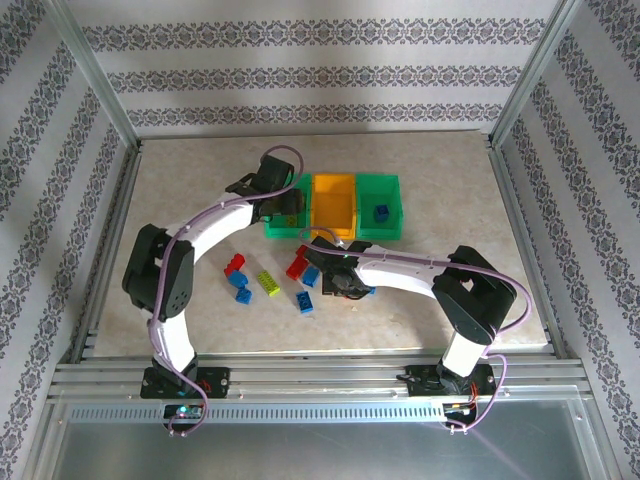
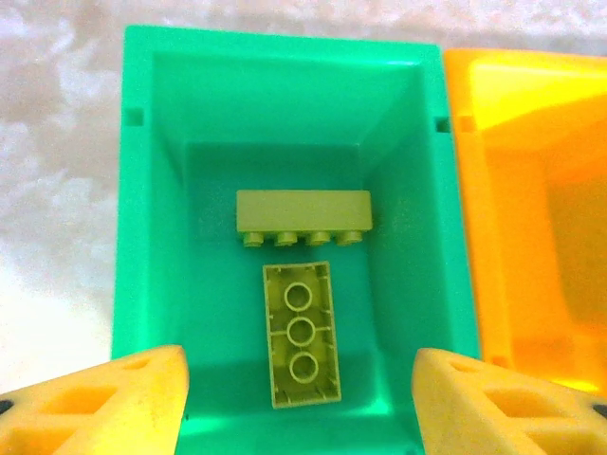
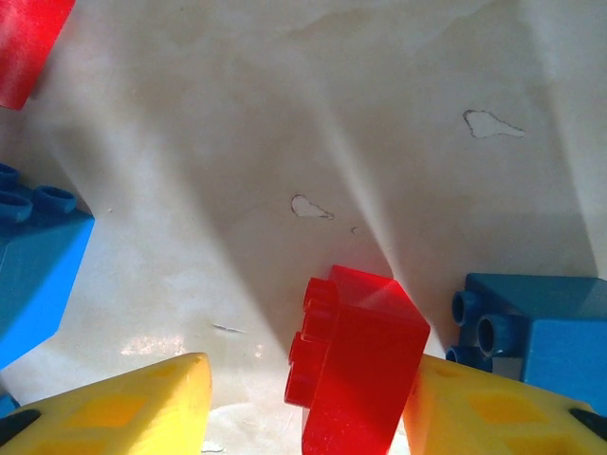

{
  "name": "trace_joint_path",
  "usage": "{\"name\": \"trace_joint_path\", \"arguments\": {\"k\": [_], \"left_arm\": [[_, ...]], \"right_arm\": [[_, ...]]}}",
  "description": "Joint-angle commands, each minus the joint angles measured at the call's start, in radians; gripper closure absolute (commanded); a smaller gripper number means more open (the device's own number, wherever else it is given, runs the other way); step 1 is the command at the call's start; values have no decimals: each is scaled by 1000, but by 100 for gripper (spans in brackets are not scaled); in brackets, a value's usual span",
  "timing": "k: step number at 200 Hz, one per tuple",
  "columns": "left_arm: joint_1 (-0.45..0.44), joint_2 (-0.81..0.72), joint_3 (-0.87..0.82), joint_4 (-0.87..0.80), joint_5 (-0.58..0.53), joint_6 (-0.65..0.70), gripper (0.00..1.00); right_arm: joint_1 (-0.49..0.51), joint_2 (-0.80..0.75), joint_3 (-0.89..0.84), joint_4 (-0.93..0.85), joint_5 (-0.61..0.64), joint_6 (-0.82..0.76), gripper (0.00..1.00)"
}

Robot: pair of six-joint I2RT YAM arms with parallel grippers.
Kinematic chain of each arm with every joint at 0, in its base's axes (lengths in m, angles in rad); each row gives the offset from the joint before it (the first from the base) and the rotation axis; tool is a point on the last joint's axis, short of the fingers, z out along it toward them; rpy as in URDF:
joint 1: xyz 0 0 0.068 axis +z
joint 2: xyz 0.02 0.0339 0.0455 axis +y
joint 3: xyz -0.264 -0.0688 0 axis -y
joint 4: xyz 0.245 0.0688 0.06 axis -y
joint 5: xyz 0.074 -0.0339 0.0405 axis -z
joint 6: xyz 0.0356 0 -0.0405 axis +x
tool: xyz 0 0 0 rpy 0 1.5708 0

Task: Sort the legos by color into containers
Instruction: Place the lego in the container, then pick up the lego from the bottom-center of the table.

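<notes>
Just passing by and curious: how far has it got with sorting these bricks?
Early on. Two yellow-green bricks lie in the left green bin, one blue brick in the right bin. The right hand straddles a red brick. Several loose bricks lie on the table.

No text, number, brand or label is readable on the legos (image 2: 302,330), the containers (image 2: 142,237) or the desk (image 1: 450,200).

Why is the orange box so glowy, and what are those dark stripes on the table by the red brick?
Left wrist view: the orange box catches light on its far wall, giving bright yellow glare. Right wrist view: the stripes are shadows fanning across the table; the red brick looks a little soft.
</notes>
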Motion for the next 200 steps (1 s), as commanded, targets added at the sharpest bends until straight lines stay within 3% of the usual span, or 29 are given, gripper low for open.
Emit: {"name": "trace_joint_path", "arguments": {"k": [1, 74, 110, 156, 200], "left_arm": [[-9, -102, -45, 25, 5, -22, 34], [-7, -381, -273, 36, -116, -28, 12], [1, -490, -362, -6, -193, -36, 0], [22, -607, -472, -34, -243, -83, 0], [25, -680, -548, -39, -225, -127, 0]], "right_arm": [[-1, 18, -4, 5, 20, 11, 46], [-30, 53, -9, 36, 28, -3, 51], [-38, 78, 18, 42, 33, -32, 63], [-48, 86, 73, 26, 59, -81, 83], [-70, 56, 149, 14, 107, -145, 85]]}}
